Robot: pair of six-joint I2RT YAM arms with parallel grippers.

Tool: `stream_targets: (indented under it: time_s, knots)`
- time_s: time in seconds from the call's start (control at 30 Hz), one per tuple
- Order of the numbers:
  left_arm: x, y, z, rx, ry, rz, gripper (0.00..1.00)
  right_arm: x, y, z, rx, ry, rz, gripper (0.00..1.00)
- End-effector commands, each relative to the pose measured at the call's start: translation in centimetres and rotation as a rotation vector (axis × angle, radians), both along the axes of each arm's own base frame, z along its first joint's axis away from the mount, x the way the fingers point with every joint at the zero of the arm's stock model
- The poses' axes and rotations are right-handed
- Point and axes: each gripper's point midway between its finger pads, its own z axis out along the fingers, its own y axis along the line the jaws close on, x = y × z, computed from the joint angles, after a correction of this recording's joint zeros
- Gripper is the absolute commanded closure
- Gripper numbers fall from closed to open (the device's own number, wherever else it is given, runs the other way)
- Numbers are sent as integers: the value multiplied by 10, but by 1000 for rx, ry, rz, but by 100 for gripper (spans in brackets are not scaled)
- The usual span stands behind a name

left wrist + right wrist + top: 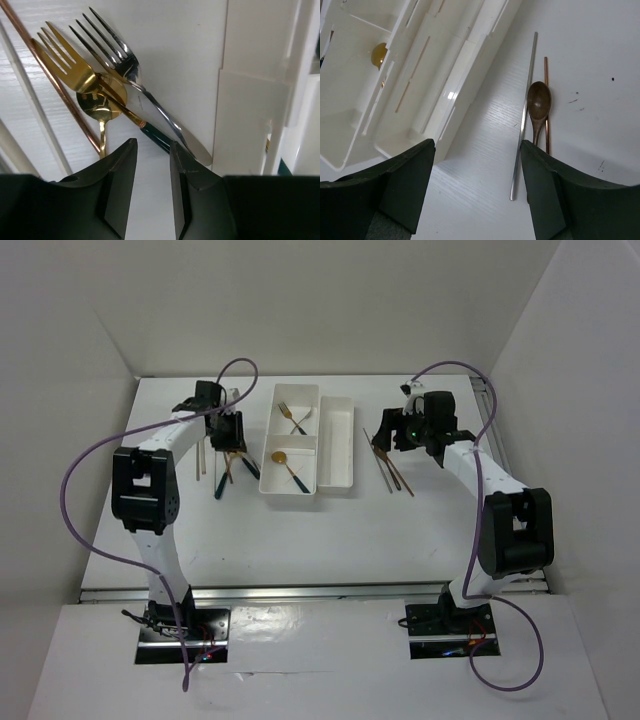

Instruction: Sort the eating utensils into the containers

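Note:
My left gripper (228, 430) (152, 145) is narrowly open and empty, low over a pile left of the white tray (335, 440). The pile holds a gold fork (65, 62) with a teal handle, a silver fork (117, 57), a gold spoon (100, 102) and a copper chopstick (50, 80). My right gripper (385, 437) (477, 145) is wide open and empty over the table. Under it lie a silver chopstick (524, 120), a brown spoon (538, 102) and a copper chopstick (546, 75). The tray holds a gold fork (292, 418) in one square bin and a gold spoon (285, 462) in the other.
The tray wall stands close on the right in the left wrist view (250, 100) and on the left in the right wrist view (420, 65). More thin chopsticks (200, 455) lie left of the pile. White walls enclose the table; purple cables (75, 490) loop off both arms.

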Motion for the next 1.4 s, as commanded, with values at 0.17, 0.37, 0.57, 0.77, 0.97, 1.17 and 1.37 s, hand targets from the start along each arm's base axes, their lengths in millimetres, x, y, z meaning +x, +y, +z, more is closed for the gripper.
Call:
stream_targets:
  time_s: [0.17,0.37,0.57,0.77,0.97,1.17,1.37]
  knots:
    - [2,-15,-12,3,58,28,54,2,-6,14,7,-53,-16,23]
    - [-2,-18,-24,33,91,24,54,3,-6,10,6,-44,-16,23]
    - [-2,-13,-31,59,106,38,54,6,-10,15,7,-54,-25,23]
    - [-12,-9,-34,79,122,47,54,8,-14,11,5,-45,-34,23]
    - [-12,-3,-44,107,139,60,53,10,-12,7,9,-35,-26,23]
    - [-17,2,-63,139,186,70,56,13,-12,12,11,-48,-26,23]
    - [-26,5,-72,151,207,73,58,13,-12,12,11,-48,-26,23]
